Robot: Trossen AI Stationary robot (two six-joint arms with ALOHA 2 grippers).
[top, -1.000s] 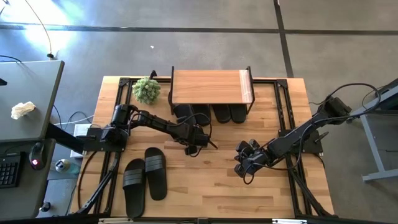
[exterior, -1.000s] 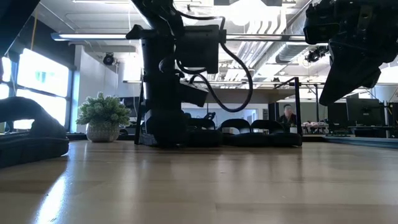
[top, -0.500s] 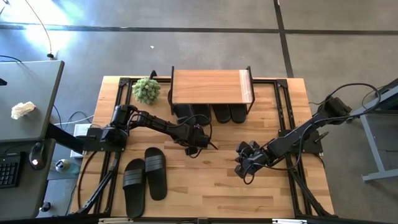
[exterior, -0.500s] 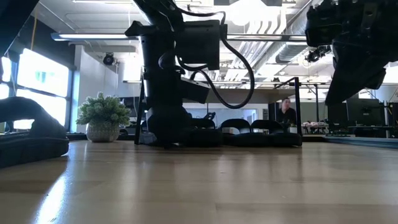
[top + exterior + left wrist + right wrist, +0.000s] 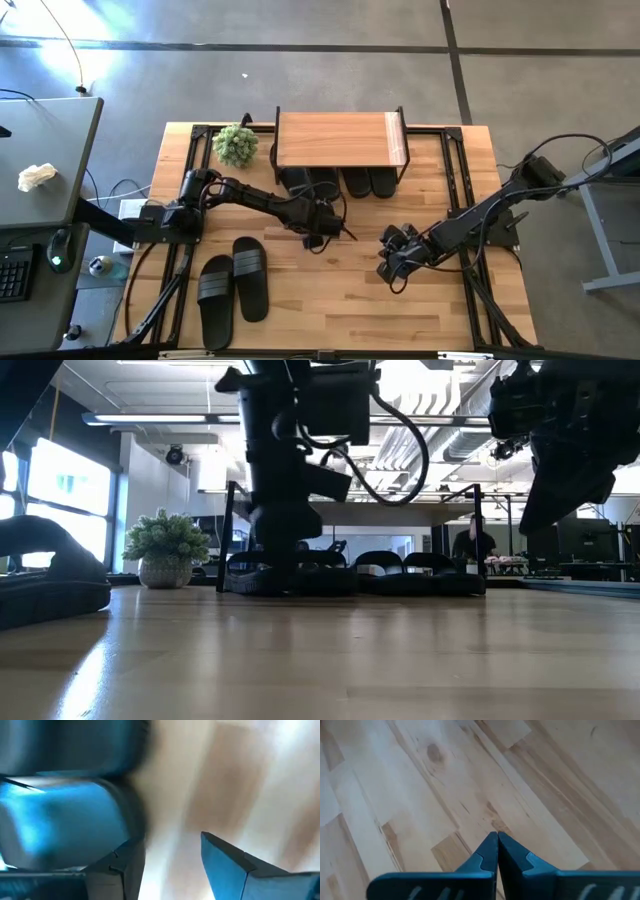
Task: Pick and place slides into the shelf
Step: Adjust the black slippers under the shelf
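Four black slides (image 5: 335, 182) sit in a row under the shelf (image 5: 340, 139), heels poking out from beneath its light plank top toward the middle of the worktop (image 5: 330, 290). Two more slides (image 5: 232, 284) lie side by side well away from the shelf, near the worktop's front left corner.

The left tool (image 5: 322, 222) hangs just in front of the shelf, close to the leftmost stored pair. A second ago it was pressed nearly shut; now its fingers (image 5: 227, 862) stand spread with bare wood between them and nothing pinched. It has also risen slightly.

The right tool (image 5: 392, 262) waits farther from the shelf, to its front right, fingers pressed together on nothing, unchanged.

A potted plant (image 5: 236, 144) stands just left of the shelf. By my judgement, four slides are placed and two remain to fetch.
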